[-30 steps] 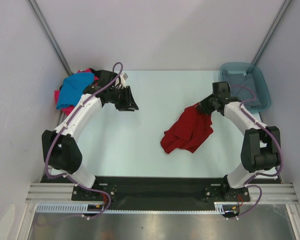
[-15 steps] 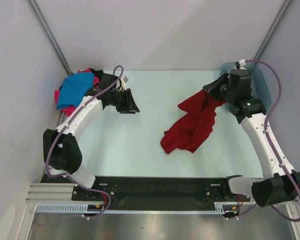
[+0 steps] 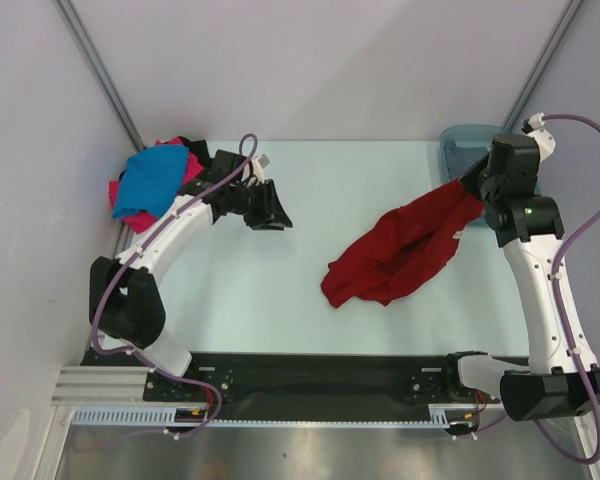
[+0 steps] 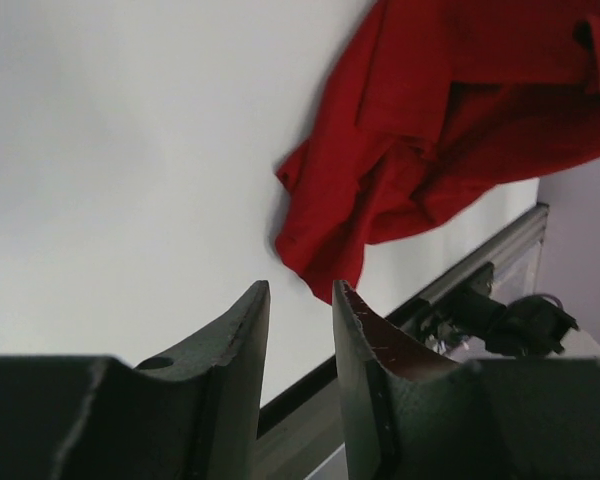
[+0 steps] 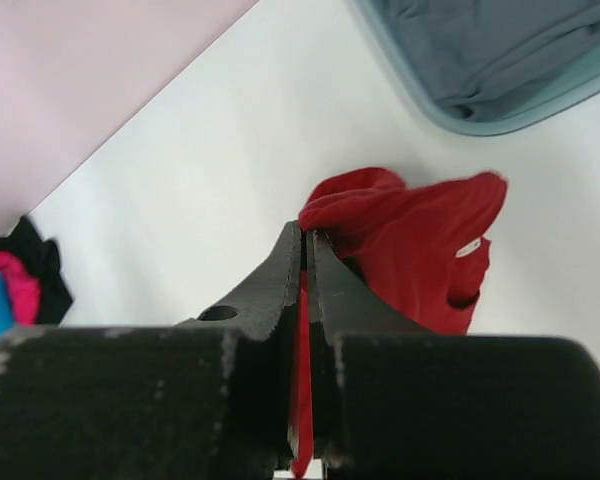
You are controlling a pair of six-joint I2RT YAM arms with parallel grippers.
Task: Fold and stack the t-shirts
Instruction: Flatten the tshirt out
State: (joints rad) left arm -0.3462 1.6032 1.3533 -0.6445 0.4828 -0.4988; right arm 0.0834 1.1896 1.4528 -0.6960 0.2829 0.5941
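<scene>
T-shirts, five: one dark red shirt (image 3: 395, 255), edge clamped in the closed right pincer (image 5: 305, 245), rest trailing on the tabletop (image 3: 310, 180). One blue shirt (image 3: 152, 178), one pink shirt (image 3: 132, 214) and one black shirt (image 3: 192, 150) heaped far left; one grey shirt (image 5: 490, 45) inside the teal tub (image 5: 430, 105). Left pincer (image 4: 298, 300) ajar, empty.

1 dark red shirt (image 3: 395, 255), 1 bright blue shirt (image 3: 152, 178), 1 hot pink shirt (image 3: 128, 212), 1 black shirt (image 3: 193, 152) (those last 3 in 1 heap), 1 grey shirt (image 5: 500, 50), 1 teal tub (image 3: 458, 148), 1 table (image 3: 310, 200), 2 robot arms, left arm (image 3: 170, 225) and right arm (image 3: 540, 290)
</scene>
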